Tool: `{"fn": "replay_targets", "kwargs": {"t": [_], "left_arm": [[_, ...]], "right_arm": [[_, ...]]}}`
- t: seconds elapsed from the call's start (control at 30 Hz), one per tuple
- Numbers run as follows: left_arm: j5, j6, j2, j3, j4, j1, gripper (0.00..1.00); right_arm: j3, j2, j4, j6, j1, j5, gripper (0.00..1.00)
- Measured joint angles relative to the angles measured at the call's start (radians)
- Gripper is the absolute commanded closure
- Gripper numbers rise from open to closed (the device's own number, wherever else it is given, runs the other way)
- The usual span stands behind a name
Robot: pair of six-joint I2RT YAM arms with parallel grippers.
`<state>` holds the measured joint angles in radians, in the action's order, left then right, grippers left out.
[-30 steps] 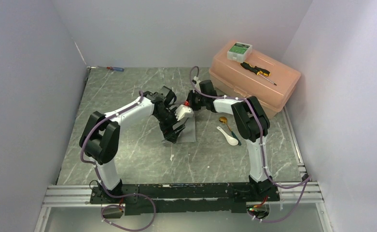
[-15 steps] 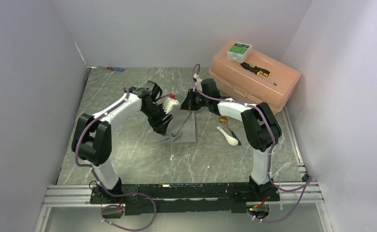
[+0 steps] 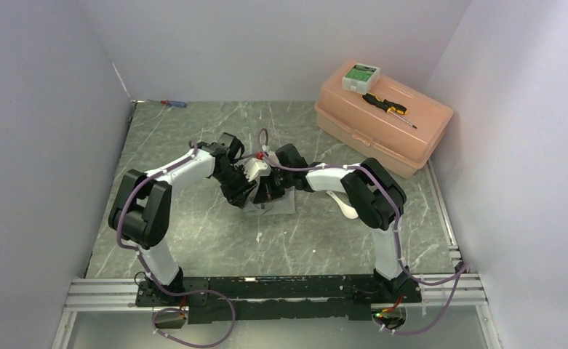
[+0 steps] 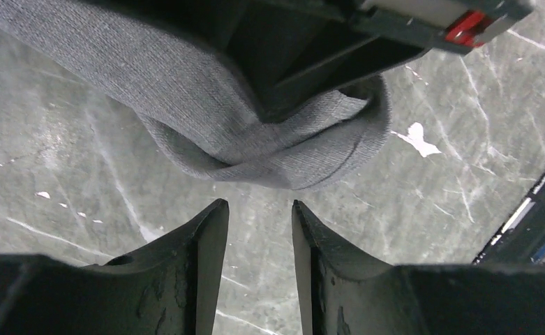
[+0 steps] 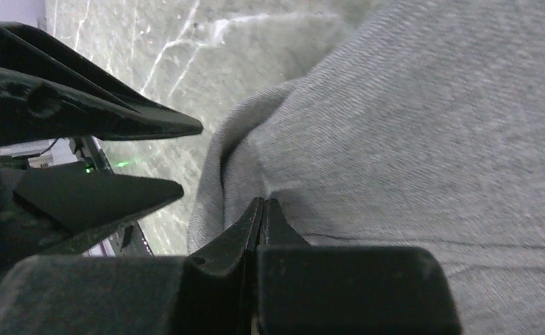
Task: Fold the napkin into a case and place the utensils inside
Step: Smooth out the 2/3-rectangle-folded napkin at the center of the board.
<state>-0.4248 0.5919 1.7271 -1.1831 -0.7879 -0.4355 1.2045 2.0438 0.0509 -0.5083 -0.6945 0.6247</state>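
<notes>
The grey napkin (image 3: 281,204) lies folded mid-table, mostly under both grippers. In the left wrist view its rolled fold (image 4: 255,150) bulges just beyond my left gripper (image 4: 259,204), whose jaws stand apart with only table between them. My right gripper (image 5: 262,201) is shut, its tips pressed into the cloth (image 5: 423,132) at the fold, with nothing seen between them. The left fingers (image 5: 116,122) show just left of it. In the top view the two grippers meet at the napkin's left edge (image 3: 257,190). A white sliver of spoon (image 3: 349,211) peeks from under the right arm; the other utensil is hidden.
A peach plastic box (image 3: 382,123) stands at the back right, with a white-green packet (image 3: 361,75) and a black-and-yellow screwdriver (image 3: 387,105) on its lid. A red-and-blue screwdriver (image 3: 173,103) lies at the back left corner. Walls close in on three sides.
My right gripper has swung from the napkin's far end forward and left onto the fold. The left gripper's jaws have narrowed and it sits beside the fold.
</notes>
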Motion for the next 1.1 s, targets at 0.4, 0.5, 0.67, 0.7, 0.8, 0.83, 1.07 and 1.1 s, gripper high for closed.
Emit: {"fn": "replay_targets", "kwargs": {"t": [0.4, 0.5, 0.67, 0.7, 0.8, 0.83, 1.07, 1.1], "left_arm": [[-0.002, 0.040, 0.013, 0.005, 0.086, 0.000, 0.59], [-0.024, 0.068, 0.019, 0.005, 0.088, -0.003, 0.61], [-0.076, 0.150, 0.055, -0.016, 0.062, -0.023, 0.73], [-0.085, 0.165, 0.063, -0.023, 0.058, -0.027, 0.77], [-0.103, 0.213, 0.073, -0.036, 0.046, -0.036, 0.87], [-0.104, 0.225, 0.073, -0.039, 0.043, -0.039, 0.87], [-0.101, 0.286, 0.080, -0.050, 0.043, -0.070, 0.78], [-0.101, 0.288, 0.081, -0.050, 0.044, -0.073, 0.78]], "right_arm": [[-0.028, -0.003, -0.021, 0.016, 0.063, 0.056, 1.00], [-0.028, -0.003, -0.030, 0.031, 0.064, 0.098, 1.00], [-0.028, -0.003, -0.059, 0.045, 0.072, 0.127, 1.00], [-0.027, -0.004, -0.060, 0.045, 0.080, 0.132, 1.00], [-0.022, -0.008, -0.066, 0.040, 0.113, 0.143, 1.00], [-0.017, -0.010, -0.068, 0.034, 0.120, 0.145, 1.00], [-0.004, -0.010, -0.008, -0.047, 0.130, 0.190, 1.00], [-0.006, -0.010, 0.002, -0.054, 0.124, 0.196, 1.00]]}}
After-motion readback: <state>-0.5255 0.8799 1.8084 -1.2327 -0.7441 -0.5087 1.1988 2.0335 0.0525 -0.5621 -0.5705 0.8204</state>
